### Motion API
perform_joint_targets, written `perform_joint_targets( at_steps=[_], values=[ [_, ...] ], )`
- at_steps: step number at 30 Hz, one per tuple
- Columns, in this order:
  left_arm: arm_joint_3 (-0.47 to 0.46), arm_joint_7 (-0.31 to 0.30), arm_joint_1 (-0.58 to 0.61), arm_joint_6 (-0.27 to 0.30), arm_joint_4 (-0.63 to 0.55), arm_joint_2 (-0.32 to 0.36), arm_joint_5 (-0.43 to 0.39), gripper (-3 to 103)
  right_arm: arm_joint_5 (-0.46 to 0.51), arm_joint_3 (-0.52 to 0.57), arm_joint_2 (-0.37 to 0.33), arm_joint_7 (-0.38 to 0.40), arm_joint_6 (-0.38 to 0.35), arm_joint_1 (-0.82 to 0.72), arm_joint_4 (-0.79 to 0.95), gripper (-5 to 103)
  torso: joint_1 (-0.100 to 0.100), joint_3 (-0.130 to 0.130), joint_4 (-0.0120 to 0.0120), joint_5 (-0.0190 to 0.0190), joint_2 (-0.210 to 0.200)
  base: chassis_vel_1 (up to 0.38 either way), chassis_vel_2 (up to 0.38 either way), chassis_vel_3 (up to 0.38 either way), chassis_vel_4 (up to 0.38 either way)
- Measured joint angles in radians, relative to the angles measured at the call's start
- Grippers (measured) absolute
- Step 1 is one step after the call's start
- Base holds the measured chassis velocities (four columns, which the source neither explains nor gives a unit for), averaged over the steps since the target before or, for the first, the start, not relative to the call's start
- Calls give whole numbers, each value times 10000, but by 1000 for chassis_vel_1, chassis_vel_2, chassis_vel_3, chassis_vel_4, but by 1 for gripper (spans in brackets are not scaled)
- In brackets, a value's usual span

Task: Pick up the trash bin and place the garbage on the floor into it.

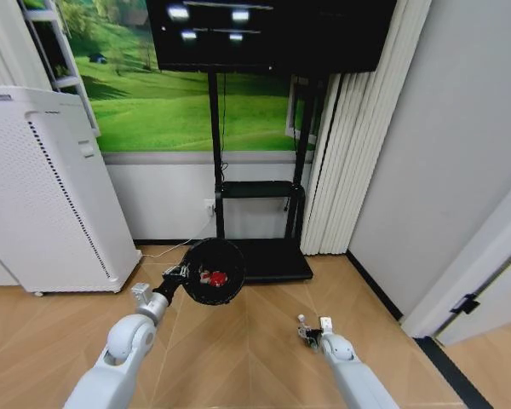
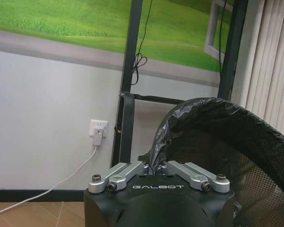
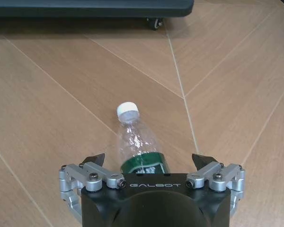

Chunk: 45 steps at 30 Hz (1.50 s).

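L gripper (image 1: 180,273) clenched on rim of trash bin (image 1: 214,272), held off floor w/ red litter (image 1: 215,277) inside. R gripper (image 3: 150,160) low, fingers (image 3: 95,159) spread wide; bottle (image 3: 137,144) on floor btwn them, cap pointing away.

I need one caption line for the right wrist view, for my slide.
Open right gripper straddling a clear bottle lying on the wooden floor.

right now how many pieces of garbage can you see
2: a red item inside the trash bin held by the left gripper, and a bottle on the floor between the open right gripper's fingers. More may be hidden.
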Motion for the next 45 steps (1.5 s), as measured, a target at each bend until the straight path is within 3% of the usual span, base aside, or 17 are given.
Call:
perform_joint_targets(
  at_steps=[27,28,29,31,33,34,38,45],
  values=[
    [132,-41,-271,-14,303,-147,7,4,12,40,133,-272,747,304,-1312,101,0,0,0,-1,0,0,0,0,0],
    [145,-42,-282,-16,303,-130,7,4,-117,43,135,-381,793,301,-1355,92,0,1,0,0,0,0,0,0,0],
    [145,-42,-282,-16,303,-130,7,4,-117,43,135,-381,793,301,-1355,92,0,1,0,0,0,0,0,0,0],
    [162,-53,-301,-15,250,-111,-8,4,-273,50,135,-521,829,279,-1403,82,0,0,0,0,0,0,0,0,0],
    [163,-59,-310,-16,237,-105,-23,4,-294,51,136,-538,835,272,-1412,82,0,0,0,0,0,0,0,0,0],
    [165,-73,-330,-16,236,-97,-35,4,-343,51,145,-546,872,268,-1440,71,0,0,0,-1,1,0,0,0,0],
    [178,-144,-389,22,224,-58,-165,4,-441,48,168,-555,970,246,-1439,54,0,0,0,-1,0,0,0,0,0],
    [226,-166,-498,58,249,-44,-232,4,-528,55,197,-539,1020,207,-1383,35,0,0,0,-2,0,0,0,0,0]
  ],
)
